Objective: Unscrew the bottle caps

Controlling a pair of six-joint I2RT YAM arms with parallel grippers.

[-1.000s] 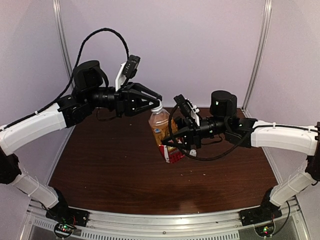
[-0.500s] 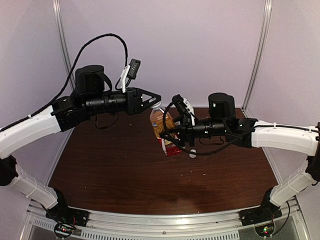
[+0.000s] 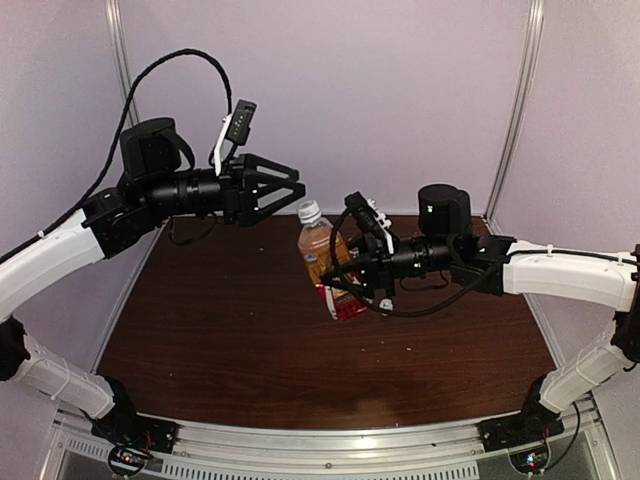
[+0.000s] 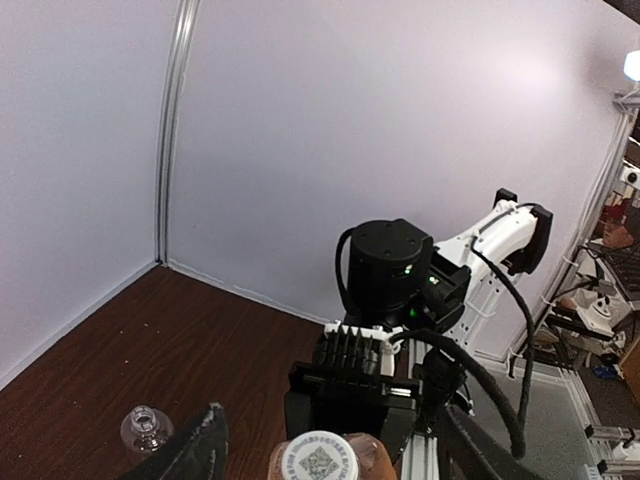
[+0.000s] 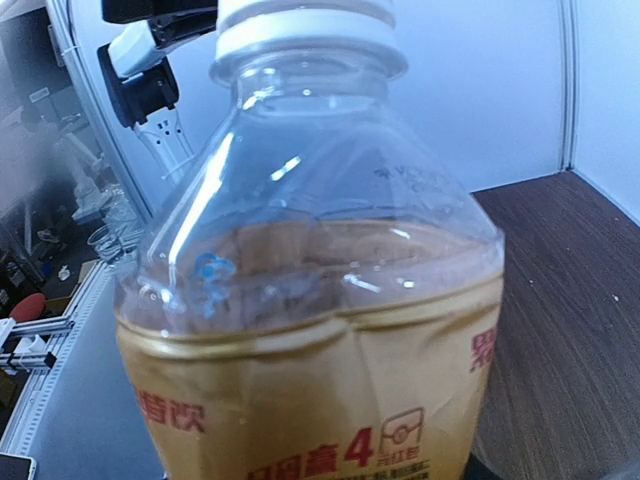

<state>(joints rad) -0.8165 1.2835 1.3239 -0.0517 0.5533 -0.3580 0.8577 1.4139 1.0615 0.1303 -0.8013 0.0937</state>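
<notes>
Top view: right gripper (image 3: 338,285) is clamped on the amber bottle (image 3: 318,252) near the far edge of the table (image 3: 220,330). Left gripper (image 3: 298,190), fingers apart, sits beside its cap (image 3: 309,210). Left wrist: clear bottle (image 4: 143,428) stands toward that edge. Right wrist: cap is on.

Dark wood-grain table (image 3: 230,340). Pale lilac wall (image 3: 400,90) at 12 o'clock. Metal post (image 3: 117,40) at 11, second post (image 3: 519,90) at 1. Aluminium rail (image 3: 330,440) at 6.
</notes>
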